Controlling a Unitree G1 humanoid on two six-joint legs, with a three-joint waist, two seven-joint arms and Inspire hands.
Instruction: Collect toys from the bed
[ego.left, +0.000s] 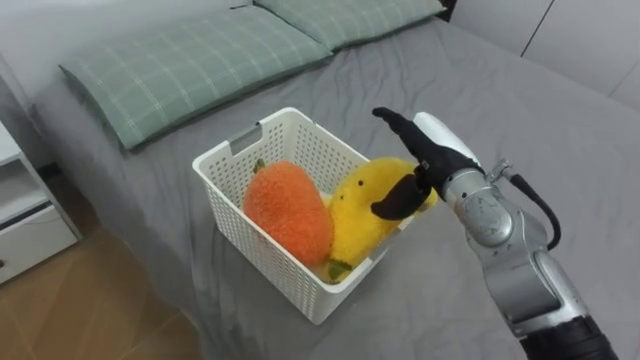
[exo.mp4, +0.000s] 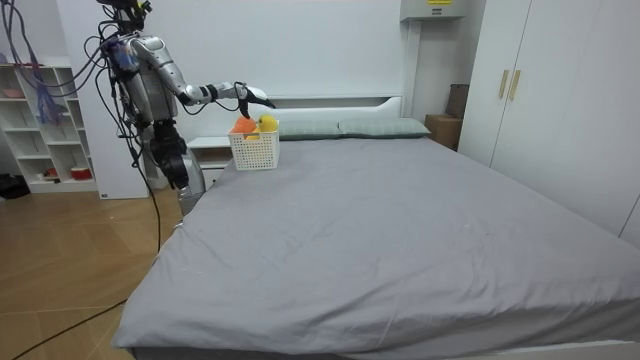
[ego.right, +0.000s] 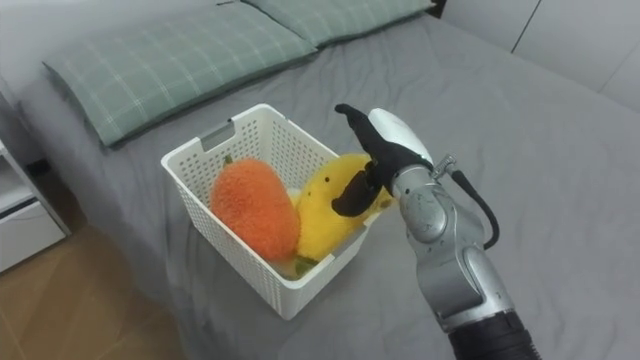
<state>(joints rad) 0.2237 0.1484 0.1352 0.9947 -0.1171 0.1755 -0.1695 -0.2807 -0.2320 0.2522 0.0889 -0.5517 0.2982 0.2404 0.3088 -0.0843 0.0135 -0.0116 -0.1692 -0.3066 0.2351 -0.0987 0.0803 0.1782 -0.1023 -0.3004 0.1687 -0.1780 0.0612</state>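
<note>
Bed (exo.mp4: 400, 240): grey sheet, wide and flat. In the room view it lies bare from the basket out to the near and right edges. We judge no loose toy is left on that stretch.

Robot: it stands at the room view's left, beside the far left corner of the bed, with one arm reached out over the basket.

Pillows (ego.left: 190, 70): two, in green check, at the head of the bed, just behind the basket.

Basket (ego.left: 270, 265): white, slotted walls, standing on the sheet near the bed's left edge.

Orange toy (ego.left: 288, 210): plush, upright inside the basket on its left side.

Yellow toy (ego.left: 360, 215): plush, in the basket just right of the orange toy and touching it. Its top leans on the right rim.

Right hand (ego.left: 440, 145): it comes in from the right and sits over the top of the yellow toy. The fingers (ego.left: 388, 118) stretch out straight above the basket. The thumb (ego.left: 397, 203) is spread well away from them and lies on the plush. It is not clamping anything.

Progress: both toys we can see are in the basket, so we judge the collecting nearly complete. What remains is lifting the hand off. The yellow toy might also need a nudge down from the rim.
</note>
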